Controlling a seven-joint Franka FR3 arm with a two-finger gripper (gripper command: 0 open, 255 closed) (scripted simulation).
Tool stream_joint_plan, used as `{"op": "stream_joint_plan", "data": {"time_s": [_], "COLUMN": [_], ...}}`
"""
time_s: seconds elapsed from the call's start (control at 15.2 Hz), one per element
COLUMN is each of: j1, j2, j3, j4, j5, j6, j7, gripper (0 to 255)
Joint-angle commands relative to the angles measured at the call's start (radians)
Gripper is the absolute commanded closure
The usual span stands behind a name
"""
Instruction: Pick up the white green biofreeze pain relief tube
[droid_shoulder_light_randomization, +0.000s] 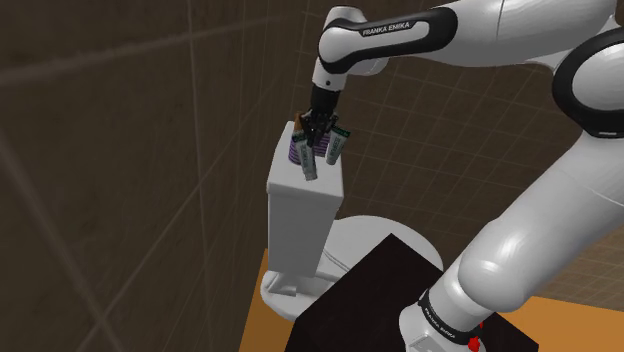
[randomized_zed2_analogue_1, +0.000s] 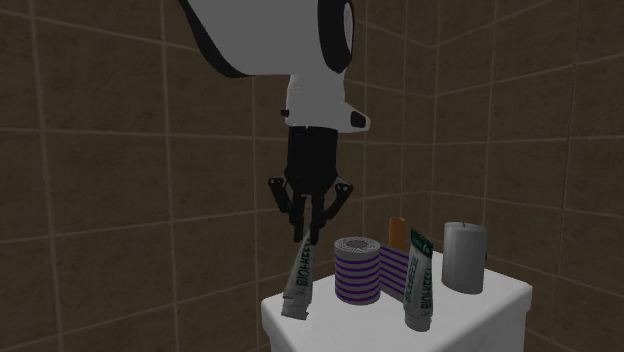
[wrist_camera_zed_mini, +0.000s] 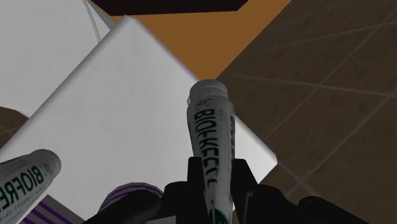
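A white tube with green Biofreeze lettering (randomized_zed2_analogue_1: 299, 280) hangs cap-down, clasped between the fingers of my black gripper (randomized_zed2_analogue_1: 306, 236). Its cap sits at or just above the near corner of the white toilet tank lid (randomized_zed2_analogue_1: 480, 305). In the wrist view the tube (wrist_camera_zed_mini: 212, 137) runs out from between the fingers (wrist_camera_zed_mini: 191, 175) over the lid's edge (wrist_camera_zed_mini: 114, 114). The shoulder view shows the gripper (droid_shoulder_light_randomization: 318, 138) above the tank with the tube (droid_shoulder_light_randomization: 310, 166) below it. A second, similar Biofreeze tube (randomized_zed2_analogue_1: 420, 285) stands leaning on the lid, apart from the gripper.
On the lid also stand a purple-striped roll (randomized_zed2_analogue_1: 357, 270), a grey cylinder (randomized_zed2_analogue_1: 464, 257) and a small orange item (randomized_zed2_analogue_1: 397, 232). Brown tiled walls close in behind the tank. The toilet bowl (droid_shoulder_light_randomization: 375, 240) and my black stand (droid_shoulder_light_randomization: 365, 300) lie below, on an orange floor.
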Motion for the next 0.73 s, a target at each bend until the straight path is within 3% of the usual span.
{"op": "stream_joint_plan", "data": {"time_s": [0.0, 0.66], "j1": [0.000, -0.001], "j2": [-0.005, -0.018], "j3": [0.000, -0.001], "j4": [0.022, 0.117], "j5": [0.000, -0.002], "j6": [-0.027, -0.135], "j7": [0.002, 0.008], "gripper": [255, 255]}}
